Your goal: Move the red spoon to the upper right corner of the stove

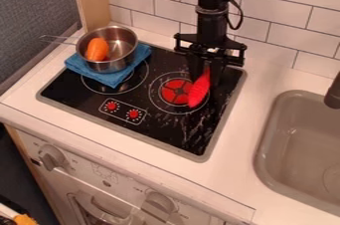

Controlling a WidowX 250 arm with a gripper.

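gripper (pixel 206 72) over stove (pixel 156 125), far right | jaws: can't tell, spread or pinching | red spoon (pixel 199 91) slanted, upper end at gripper, lower end at right burner (pixel 174 92) | pot (pixel 121 63) on blue cloth (pixel 112 78), far left

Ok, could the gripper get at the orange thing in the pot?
Probably yes: the orange thing lies in an open pot with nothing over it, but the gripper is down at the red spoon and would first have to cross the stove.
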